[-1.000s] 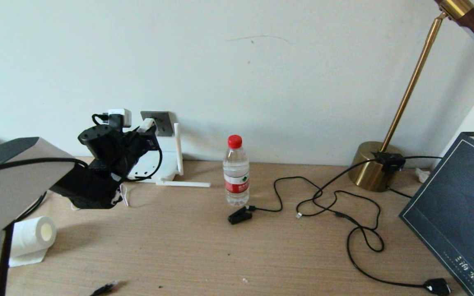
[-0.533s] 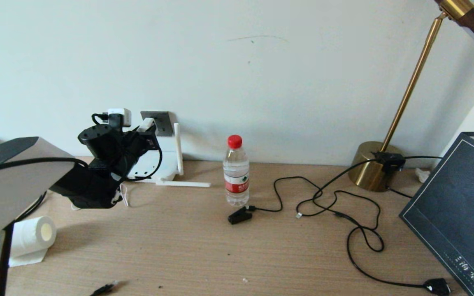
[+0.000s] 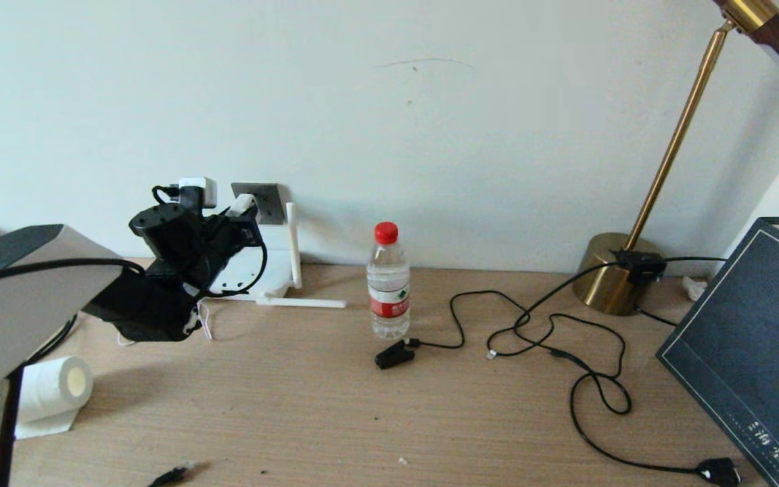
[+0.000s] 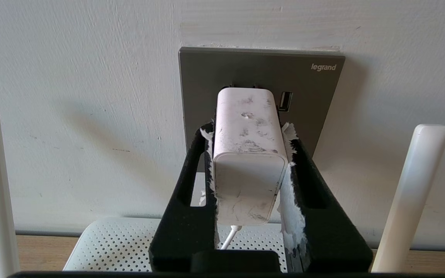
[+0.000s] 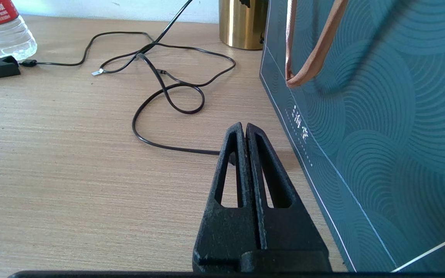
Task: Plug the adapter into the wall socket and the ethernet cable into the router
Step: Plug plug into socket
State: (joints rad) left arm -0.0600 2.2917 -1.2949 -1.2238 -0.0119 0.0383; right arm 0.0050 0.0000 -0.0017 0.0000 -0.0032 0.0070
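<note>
my left gripper (image 4: 248, 154) clamps the adapter (image 4: 247, 154) by its sides, leaving its front free against the wall socket (image 4: 261, 85), above the router (image 4: 129, 243). my right gripper (image 5: 244, 131) rests closed, empty.

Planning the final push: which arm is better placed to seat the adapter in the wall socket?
Left. The left gripper already clamps the adapter right at the wall socket; the right gripper sits shut, far off by the bag.
</note>
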